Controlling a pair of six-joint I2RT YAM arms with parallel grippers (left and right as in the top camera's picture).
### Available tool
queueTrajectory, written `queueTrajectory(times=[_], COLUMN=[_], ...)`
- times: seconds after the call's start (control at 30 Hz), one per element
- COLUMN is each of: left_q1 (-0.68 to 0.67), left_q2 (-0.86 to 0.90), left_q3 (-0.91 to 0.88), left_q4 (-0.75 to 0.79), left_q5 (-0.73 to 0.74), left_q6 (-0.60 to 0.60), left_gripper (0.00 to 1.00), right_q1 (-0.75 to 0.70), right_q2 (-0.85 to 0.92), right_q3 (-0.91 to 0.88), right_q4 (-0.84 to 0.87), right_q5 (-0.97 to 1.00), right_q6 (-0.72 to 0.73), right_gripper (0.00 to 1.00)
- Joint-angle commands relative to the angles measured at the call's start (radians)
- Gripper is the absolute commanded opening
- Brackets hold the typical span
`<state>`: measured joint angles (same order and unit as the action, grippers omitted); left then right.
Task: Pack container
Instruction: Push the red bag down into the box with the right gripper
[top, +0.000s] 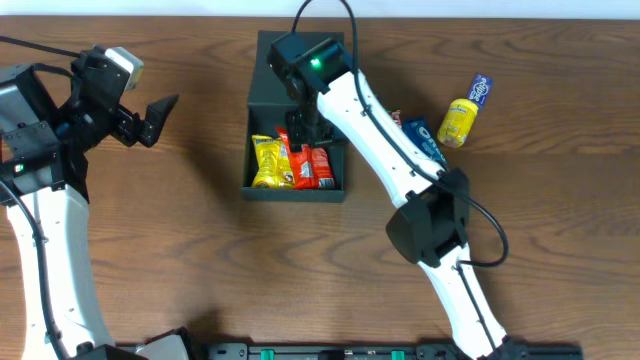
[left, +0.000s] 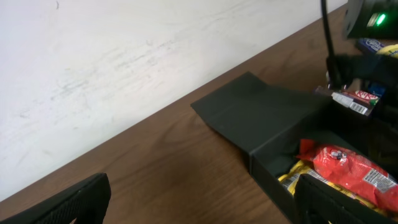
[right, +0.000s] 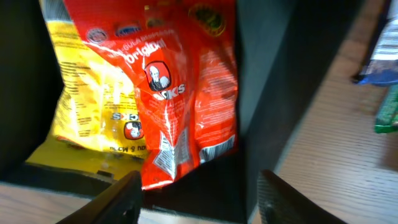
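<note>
Item: container (top: 295, 193), dark cardboard, far-centre of tabletop (top: 150, 250). Lid (left: 261, 112) lies flat open toward far edge; packets (top: 290, 165) inside.
Handling: I'd judge it light, stiff-ish, walls dent if pinched. Take lid by its free edge.
R end effector (right: 198, 198): over interior, fingers apart, empty.
L end effector (top: 157, 118): near left edge, spread wide, empty.

surface: wooden table (top: 560, 220) | on it: container (top: 262, 80), yellow can (top: 459, 122), blue packet (top: 424, 133)
</note>
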<state>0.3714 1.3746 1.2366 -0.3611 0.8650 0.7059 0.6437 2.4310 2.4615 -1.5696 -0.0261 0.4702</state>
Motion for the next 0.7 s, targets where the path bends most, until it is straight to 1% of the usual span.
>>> queueTrajectory(times=[0.0,0.37,0.5,0.57,0.6,0.63,0.67], left_q1=[0.002,0.002,0.002,0.002,0.002,0.002,0.002], left_q2=[0.009,0.009,0.009,0.009,0.009,0.009,0.009], left_q3=[0.006,0.006,0.006,0.006,0.006,0.006,0.006], left_q4=[0.003,0.002,0.002,0.002,0.002,0.002,0.002], left_q5=[0.015,0.015,0.015,0.015,0.015,0.015,0.015], left_q6=[-0.011,-0.014,-0.014,-0.015,-0.014,-0.015,-0.014], left_gripper=[0.95,0.95,0.95,0.95,0.95,0.95,0.95], right_q1=[0.013,0.032,0.034,0.034,0.034,0.034,0.035], right_q2=[0.009,0.009,0.009,0.009,0.009,0.009,0.009], right_q3=[-0.036,-0.121,-0.147,-0.156,-0.159,-0.160,-0.160], right_q4=[0.025,0.110,0.138,0.146,0.150,0.153,0.158], right_q5=[-0.031,-0.031,-0.031,-0.031,-0.031,-0.031,-0.031], right_q6=[-0.024,-0.023,-0.023,-0.023,-0.023,-0.023,-0.022], right_gripper=[0.57,0.56,0.54,0.51,0.45,0.38,0.25])
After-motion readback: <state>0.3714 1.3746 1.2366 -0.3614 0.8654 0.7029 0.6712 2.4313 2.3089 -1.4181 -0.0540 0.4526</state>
